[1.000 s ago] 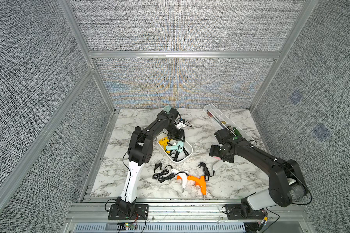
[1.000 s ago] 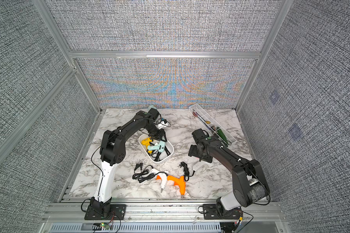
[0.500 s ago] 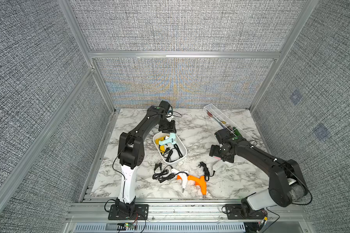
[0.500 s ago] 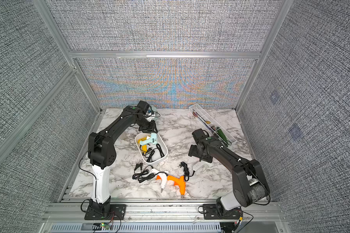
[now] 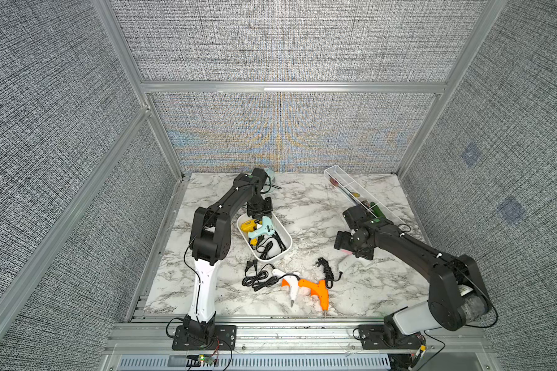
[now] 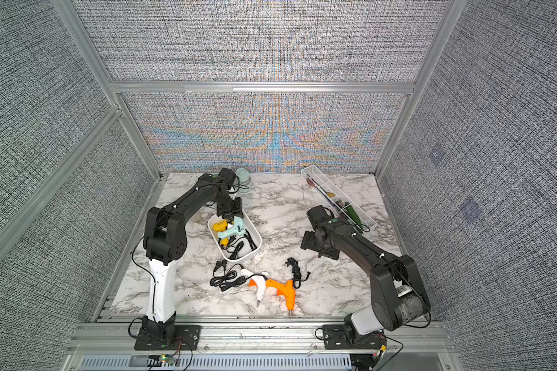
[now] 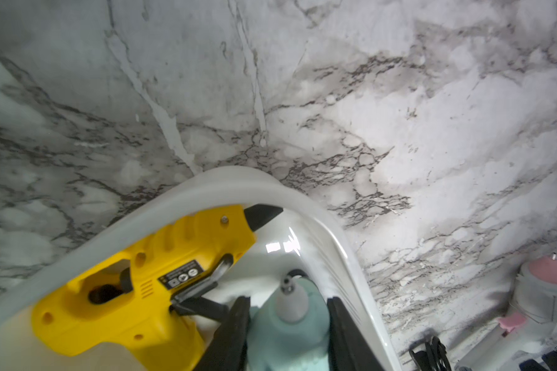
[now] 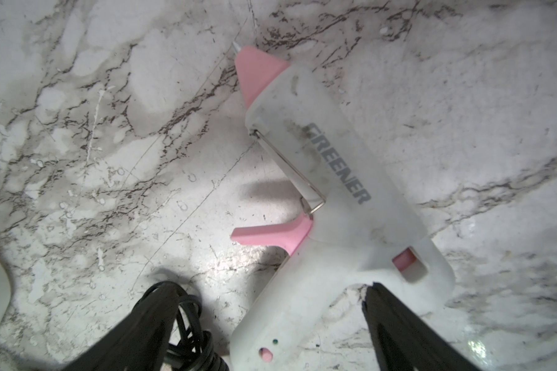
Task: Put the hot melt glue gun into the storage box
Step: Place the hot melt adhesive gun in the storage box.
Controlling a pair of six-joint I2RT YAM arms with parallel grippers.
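Marble-patterned sheet covers the desk (image 5: 306,205), which is seen whole in both top views. The left arm (image 5: 229,202) is raised from the near edge toward the far left corner and bent down again. The right arm (image 5: 409,247) is stretched low over the right half. A clear tray (image 5: 362,194) is laid slantwise by the far right corner.

The storage box (image 5: 288,241) is set just left of the desk's middle, well apart from the tray. Inside it a yellow glue gun (image 5: 247,226) and a mint glue gun (image 5: 265,228) are laid side by side and touching. Black cords (image 5: 270,248) are coiled at the box's end toward the near edge.

The left tool (image 5: 260,208) is held over the box's far end. In the left wrist view its fingers (image 7: 235,334) are set narrowly on either side of the mint gun's nozzle end. The gun is squeezed between them.

The right tool (image 8: 267,289) is spread wide, its fingers either side of the handle of a white-and-pink glue gun (image 8: 335,192). That gun lies flat on the desk, outside the box.

By the near edge an orange glue gun (image 5: 317,286) and a white-and-orange glue gun (image 5: 292,289) are laid close together, nozzles toward that edge. Loose cords (image 5: 258,279) are bundled beside them.
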